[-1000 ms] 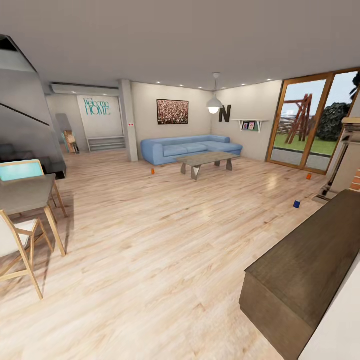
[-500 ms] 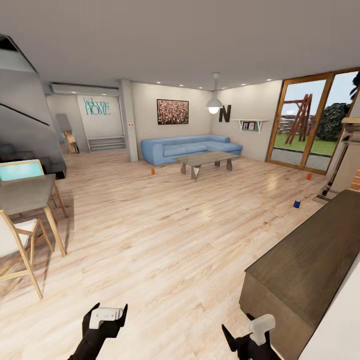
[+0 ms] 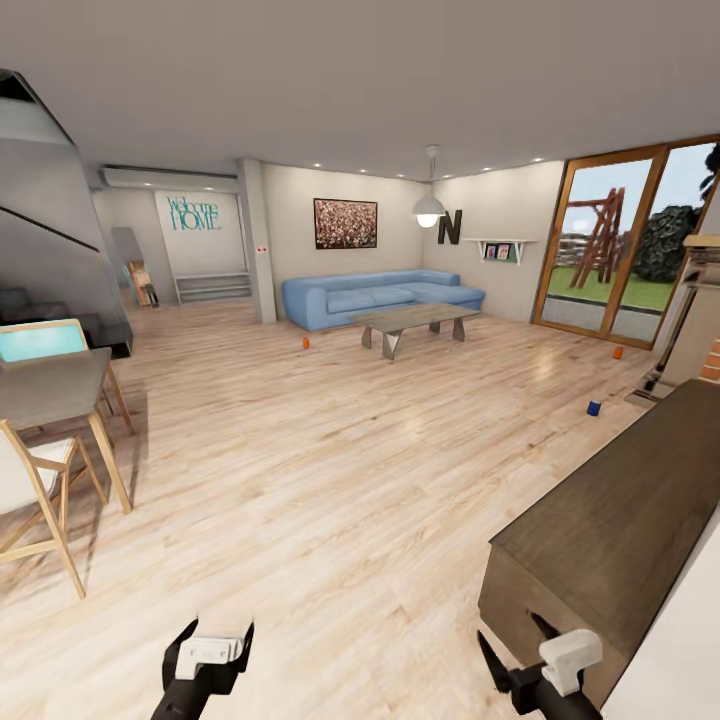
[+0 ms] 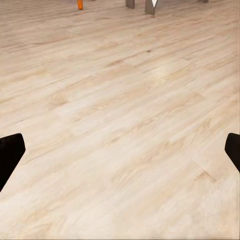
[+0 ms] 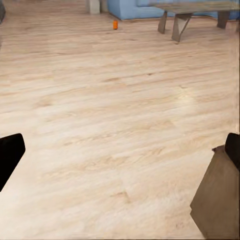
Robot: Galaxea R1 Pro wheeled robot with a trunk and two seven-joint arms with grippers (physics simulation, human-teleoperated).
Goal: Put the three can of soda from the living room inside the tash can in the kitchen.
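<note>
Three soda cans stand far off on the wooden floor in the head view: an orange can (image 3: 306, 342) left of the coffee table, another orange can (image 3: 618, 352) by the glass door, and a dark blue can (image 3: 594, 407) nearer the cabinet. The orange can (image 4: 80, 4) near the table also shows in the left wrist view and, as a small orange can (image 5: 115, 24), in the right wrist view. My left gripper (image 3: 220, 632) and right gripper (image 3: 513, 640) hover low over bare floor, both open and holding nothing. The trash can is out of view.
A blue sofa (image 3: 380, 295) and grey coffee table (image 3: 412, 320) stand at the back. A dark wooden cabinet (image 3: 620, 520) is close on the right, beside my right gripper. A dining table (image 3: 50, 385) with chairs (image 3: 30, 480) is on the left. Open floor lies between.
Both grippers have come into the head view from below. Since half a second ago the right one has shifted right toward the cabinet and the left one has dropped slightly. The cans are unmoved.
</note>
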